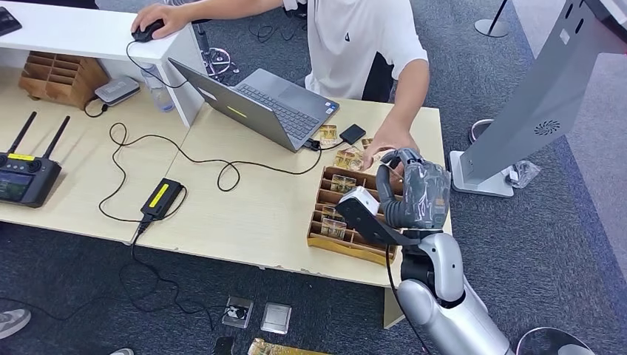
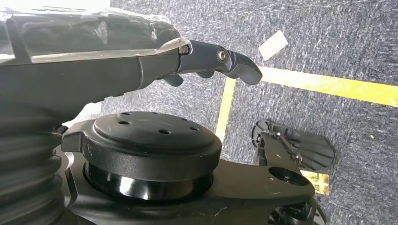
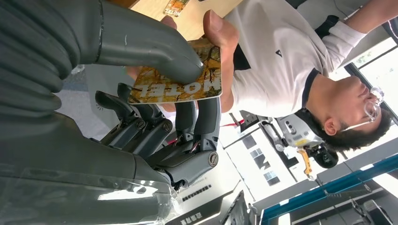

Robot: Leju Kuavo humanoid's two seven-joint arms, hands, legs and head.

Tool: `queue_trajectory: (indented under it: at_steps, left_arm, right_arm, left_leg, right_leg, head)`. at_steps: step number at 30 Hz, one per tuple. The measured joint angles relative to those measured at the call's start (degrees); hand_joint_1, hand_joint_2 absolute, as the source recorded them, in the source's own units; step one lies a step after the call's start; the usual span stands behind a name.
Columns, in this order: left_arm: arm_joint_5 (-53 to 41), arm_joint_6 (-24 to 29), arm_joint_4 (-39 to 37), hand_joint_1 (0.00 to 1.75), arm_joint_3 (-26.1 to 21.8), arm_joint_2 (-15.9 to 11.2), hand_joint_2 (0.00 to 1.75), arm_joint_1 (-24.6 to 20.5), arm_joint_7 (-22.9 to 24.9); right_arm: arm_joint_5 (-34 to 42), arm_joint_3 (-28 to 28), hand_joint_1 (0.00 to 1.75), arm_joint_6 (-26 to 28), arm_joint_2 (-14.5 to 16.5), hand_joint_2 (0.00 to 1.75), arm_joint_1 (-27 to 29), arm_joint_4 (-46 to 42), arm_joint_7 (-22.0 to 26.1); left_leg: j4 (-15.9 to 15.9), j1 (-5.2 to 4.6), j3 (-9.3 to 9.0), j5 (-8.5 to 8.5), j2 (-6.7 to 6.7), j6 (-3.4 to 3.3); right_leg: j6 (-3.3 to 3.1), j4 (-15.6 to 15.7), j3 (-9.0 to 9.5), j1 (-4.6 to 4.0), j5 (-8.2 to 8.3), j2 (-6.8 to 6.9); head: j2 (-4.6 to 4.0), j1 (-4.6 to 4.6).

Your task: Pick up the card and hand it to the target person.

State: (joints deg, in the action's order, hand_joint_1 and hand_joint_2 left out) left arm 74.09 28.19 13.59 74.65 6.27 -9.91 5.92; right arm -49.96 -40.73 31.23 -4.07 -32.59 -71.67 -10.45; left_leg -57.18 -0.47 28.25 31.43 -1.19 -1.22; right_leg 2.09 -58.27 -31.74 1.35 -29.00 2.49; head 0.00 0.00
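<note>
We find the card (image 3: 180,77) pinched between the thick thumb (image 3: 155,44) and the darker fingers (image 3: 204,115) of the right hand (image 1: 414,188), raised over the far end of the wooden card tray (image 1: 325,240) at the table's right end. The person's hand (image 3: 220,42) is on the same card: its thumb lies across the card's outer edge and its fingers sit behind it, so both parties are touching the card at this moment.

We judge the card to be light, thin and stiff, with a glossy printed face that will slip readily under smooth finger surfaces. It tolerates a firm pinch without damage. The sound place to hold it is across its flat faces near the middle, which is how it is presented here.

The right arm is bent up from the lower edge of the head view, forearm upright, hand at about tray height and turned toward the seated person (image 1: 362,37), whose other hand rests on a mouse (image 1: 148,29).

The left hand (image 2: 216,63) hangs over the carpet, holding nothing, fingers gently curved and apart.

We judge the handover to be at the release stage.
</note>
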Motion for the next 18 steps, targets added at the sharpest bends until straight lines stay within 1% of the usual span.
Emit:
queue_trajectory:
  at_steps: [4,5,6,7,9,10,11,12,18]
  left_arm:
    - [-0.8,-0.1,-0.1,0.00,0.5,0.1,1.75,-0.3,1.0]
    - [-0.8,0.0,-0.1,0.00,0.5,0.1,1.75,-0.4,1.2]
    - [-0.8,0.0,-0.1,0.00,0.5,0.1,1.75,-0.4,1.2]
    - [-0.8,0.1,-0.1,0.00,0.5,0.1,1.75,-0.4,1.3]
    - [-0.7,0.2,-0.1,0.00,0.3,0.1,1.75,-0.3,1.3]
    - [-0.6,0.3,-0.1,0.00,0.2,0.1,1.75,-0.2,1.3]
    - [-0.5,0.3,-0.1,0.00,0.1,0.1,1.75,-0.2,1.4]
    - [-0.5,0.2,0.0,0.00,0.1,0.1,1.75,-0.1,1.4]
    - [0.0,0.2,0.0,0.00,-0.6,0.0,1.75,0.1,1.2]
  right_arm:
    - [1.0,-0.8,1.75,-0.2,3.3,1.75,-2.4,9.6,2.2]
    - [1.4,-1.1,1.71,-0.1,4.1,1.75,-2.9,11.5,2.7]
    - [1.6,-1.5,1.57,-0.1,4.6,1.75,-3.3,12.9,3.0]
    - [1.8,-1.8,1.21,-0.1,5.1,1.75,-3.6,13.9,3.2]
    - [2.3,-2.3,0.38,-0.1,5.5,1.75,-4.0,14.8,3.4]
    - [2.5,-2.5,0.09,-0.1,5.6,1.75,-4.1,14.8,3.6]
    - [2.7,-2.6,0.01,-0.1,5.7,1.75,-4.2,14.6,3.7]
    - [2.7,-2.7,0.00,-0.2,5.7,1.75,-4.3,14.3,3.7]
    - [3.7,-3.1,0.00,-1.5,3.6,1.75,-2.9,7.5,2.4]
  left_leg:
    - [0.0,-0.02,0.03,0.02,-0.12,-0.02]
    - [0.0,-0.02,0.01,0.01,-0.19,-0.01]
    - [0.1,-0.01,0.02,0.01,-0.22,0.00]
    - [0.1,-0.01,0.03,0.01,-0.24,0.00]
    - [0.1,-0.01,0.04,0.02,-0.27,0.00]
    - [0.1,-0.02,0.05,0.03,-0.26,-0.01]
    - [0.1,-0.02,0.06,0.03,-0.26,-0.01]
    - [0.1,-0.02,0.05,0.03,-0.26,0.00]
    - [0.0,0.00,0.14,-0.03,-0.18,0.01]
  right_leg:
    - [0.02,0.0,-0.05,0.02,0.01,-0.08]
    - [0.01,0.0,-0.06,0.02,0.03,-0.15]
    - [0.00,0.0,-0.06,0.02,0.05,-0.19]
    - [0.00,0.0,-0.07,0.02,0.05,-0.21]
    - [0.00,0.0,-0.08,0.03,0.04,-0.22]
    - [0.00,0.0,-0.09,0.04,0.03,-0.21]
    - [0.00,0.0,-0.09,0.04,0.02,-0.19]
    - [-0.01,0.0,-0.09,0.03,0.03,-0.20]
    - [-0.05,0.0,-0.16,0.01,0.06,-0.16]
  head:
    - [0.00,0.00]
    - [0.00,0.00]
    - [0.00,0.00]
    - [0.00,0.00]
    - [0.00,0.00]
    - [0.00,0.00]
    - [0.00,0.00]
    - [0.00,0.00]
    - [0.00,0.00]
